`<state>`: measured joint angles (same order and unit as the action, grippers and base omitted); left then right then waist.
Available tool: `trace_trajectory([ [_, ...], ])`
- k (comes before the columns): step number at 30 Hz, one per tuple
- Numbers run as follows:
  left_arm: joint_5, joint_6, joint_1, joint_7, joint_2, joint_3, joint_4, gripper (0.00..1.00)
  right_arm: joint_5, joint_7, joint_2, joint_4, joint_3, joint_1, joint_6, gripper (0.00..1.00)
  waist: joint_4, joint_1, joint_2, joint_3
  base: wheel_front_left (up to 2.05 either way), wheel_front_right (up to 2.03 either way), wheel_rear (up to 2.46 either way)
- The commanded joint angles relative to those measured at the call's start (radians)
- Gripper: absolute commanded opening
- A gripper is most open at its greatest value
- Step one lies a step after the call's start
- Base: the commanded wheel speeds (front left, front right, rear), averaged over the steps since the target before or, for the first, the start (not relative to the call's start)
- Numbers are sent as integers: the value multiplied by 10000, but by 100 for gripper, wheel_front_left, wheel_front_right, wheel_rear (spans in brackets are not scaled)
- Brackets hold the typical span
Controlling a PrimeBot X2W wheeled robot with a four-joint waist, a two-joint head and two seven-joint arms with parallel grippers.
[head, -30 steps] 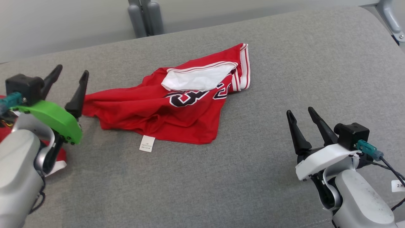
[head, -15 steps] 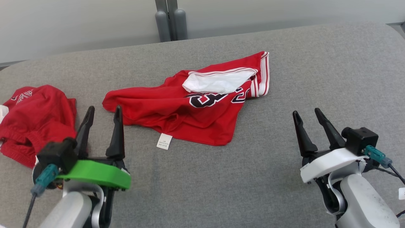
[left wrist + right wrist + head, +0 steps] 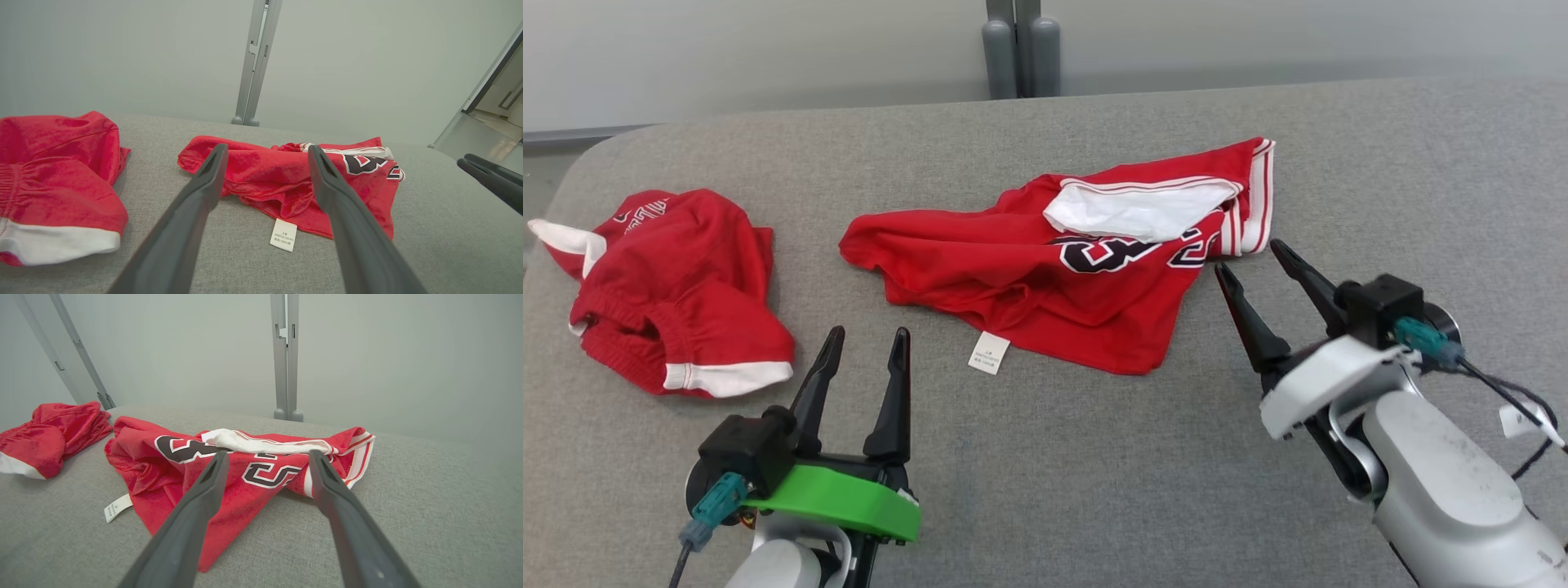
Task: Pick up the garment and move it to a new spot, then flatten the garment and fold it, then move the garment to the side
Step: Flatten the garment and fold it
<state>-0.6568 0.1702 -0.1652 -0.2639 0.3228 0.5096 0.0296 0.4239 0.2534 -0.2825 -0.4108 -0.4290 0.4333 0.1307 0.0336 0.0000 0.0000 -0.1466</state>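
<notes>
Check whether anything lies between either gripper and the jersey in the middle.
Nothing visible does. Bare cushion separates the open left gripper from the jersey; the open right gripper is close to its striped edge. The second red garment lies apart, off to the left.

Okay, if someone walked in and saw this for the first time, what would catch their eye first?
The crumpled red jersey with black numbers stands out first, in the middle of the grey cushion. A second red garment lies bunched at the far left. The left hand and right hand, both open, point at the jersey from the near side.
</notes>
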Motion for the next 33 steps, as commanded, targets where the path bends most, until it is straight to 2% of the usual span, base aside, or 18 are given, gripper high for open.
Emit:
trace_trajectory([
  [1, 164, -118, -29, -5, -78, -53, 128, 100, 116, -110, -94, -189, -269, 411, 1, 100, 228, 0, 0, -144, 0, 0, 0],
  [6, 240, -434, -187, -4, -420, -86, 604, 100, 459, -1046, -337, -1184, -1462, 1675, 0, 100, 601, 0, 0, -151, 0, 0, 0],
  [15, 398, -723, 19, -6, -729, -279, 1094, 100, 1004, -1700, -507, -2447, -2365, 2628, 0, 100, 1022, 0, 0, -81, 0, 0, 0],
  [28, 611, -991, -243, -7, -981, -489, 1380, 100, 1556, -1289, -712, -3322, -2927, 3411, 0, 100, 1286, 0, 0, -475, 0, 0, 0],
  [30, 634, -1011, -284, -7, -1009, -502, 1434, 100, 1657, -1264, -708, -3416, -3078, 3462, 0, 93, 1312, 0, 0, -507, 0, 0, 0],
  [31, 650, -1031, -305, -7, -1020, -513, 1459, 100, 1718, -1235, -705, -3441, -3170, 3503, 0, 77, 1328, 0, 0, -523, 0, 0, 0],
  [32, 659, -1053, -316, -7, -1029, -520, 1476, 100, 1758, -1211, -703, -3465, -3240, 3540, 0, 50, 1340, 0, 0, -535, 0, 0, 0],
  [33, 672, -1074, -327, -7, -1038, -524, 1503, 100, 1815, -1176, -705, -3494, -3319, 3588, 0, 31, 1354, 0, 0, -551, 0, 0, 0],
])
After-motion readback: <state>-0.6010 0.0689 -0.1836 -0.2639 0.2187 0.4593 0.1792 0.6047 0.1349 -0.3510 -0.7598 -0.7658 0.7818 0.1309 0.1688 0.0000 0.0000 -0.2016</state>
